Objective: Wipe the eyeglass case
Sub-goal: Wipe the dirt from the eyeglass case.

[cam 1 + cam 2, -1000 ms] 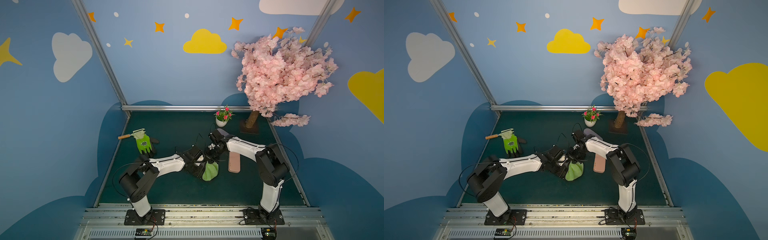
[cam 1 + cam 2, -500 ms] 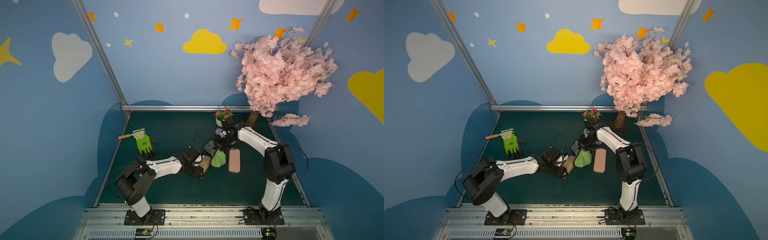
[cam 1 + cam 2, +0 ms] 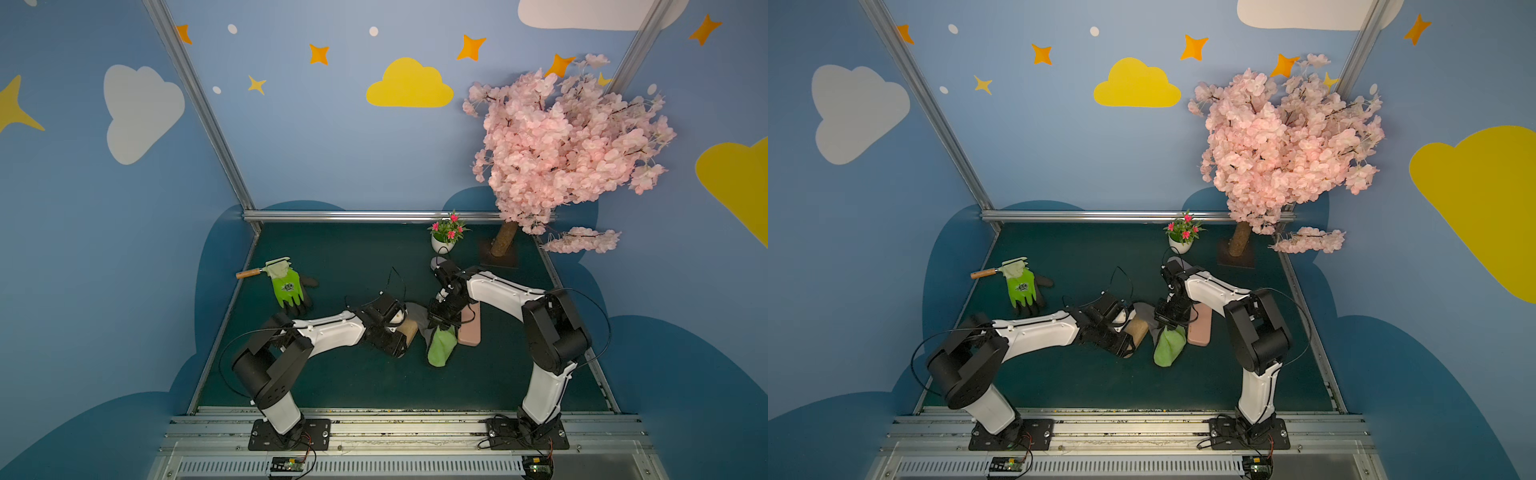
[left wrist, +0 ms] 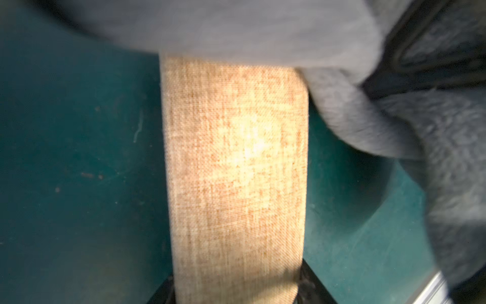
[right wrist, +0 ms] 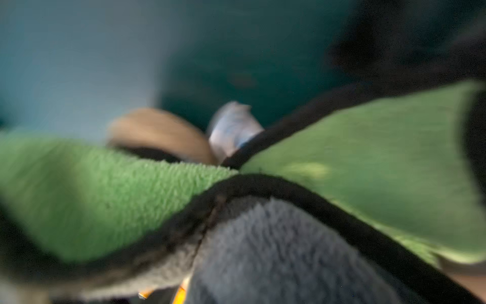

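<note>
In both top views, mid-mat, the left gripper clamps the tan eyeglass case. The right gripper pinches a green-grey cloth just to its right. The white pot at the far side holds flowers. Left wrist: the cloth overlaps the eyeglass case at one end. Right wrist: the cloth is blurred.

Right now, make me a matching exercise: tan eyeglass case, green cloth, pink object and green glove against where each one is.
1 tan eyeglass case
2 green cloth
3 pink object
4 green glove

A held by the right gripper
B lying near the mat's left edge
C held by the left gripper
D lying loose beside the cloth

Pairs: 1-C, 2-A, 3-D, 4-B.
</note>
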`<state>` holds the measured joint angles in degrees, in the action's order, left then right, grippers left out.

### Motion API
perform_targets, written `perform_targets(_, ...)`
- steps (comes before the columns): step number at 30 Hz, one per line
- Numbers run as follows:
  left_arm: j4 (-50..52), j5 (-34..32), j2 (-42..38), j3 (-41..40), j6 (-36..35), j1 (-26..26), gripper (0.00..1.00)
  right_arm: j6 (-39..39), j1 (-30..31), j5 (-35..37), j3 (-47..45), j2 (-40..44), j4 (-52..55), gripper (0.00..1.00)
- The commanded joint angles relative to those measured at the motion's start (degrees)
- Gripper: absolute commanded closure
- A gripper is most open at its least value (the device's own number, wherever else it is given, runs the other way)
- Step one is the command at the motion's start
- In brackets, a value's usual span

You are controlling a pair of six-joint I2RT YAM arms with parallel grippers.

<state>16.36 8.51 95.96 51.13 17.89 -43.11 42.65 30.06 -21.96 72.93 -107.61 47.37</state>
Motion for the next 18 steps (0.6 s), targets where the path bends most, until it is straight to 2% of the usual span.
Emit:
perform_targets(1,0.91,-2.24,-0.56,-1.82,1.47,0.81,0.97,-4.21,-1.05,0.12,5.46,-2.57,4.6,1.0)
perform_targets(5,0.03,-0.07,0.31,-1.49,0.66,0.92,0.97,-4.46,4.27,-6.28,9.49,-7.89,4.61,1.0)
perform_targets(9,0.51,0.9,1.85,-0.47,0.13,0.92,0.97,-2.85,11.4,-13.49,9.45,-9.79,2.37,1.0)
perform_targets(16,0.23,0.36,2.59,-0.42,0.35,1.17,0.97,-0.41,17.18,-27.58,6.93,-4.7,-1.49,1.0)
perform_targets(18,0.29,0.6,2.84,-0.29,0.17,1.19,0.97,1.35,16.98,-29.04,6.98,-4.88,-3.78,1.0)
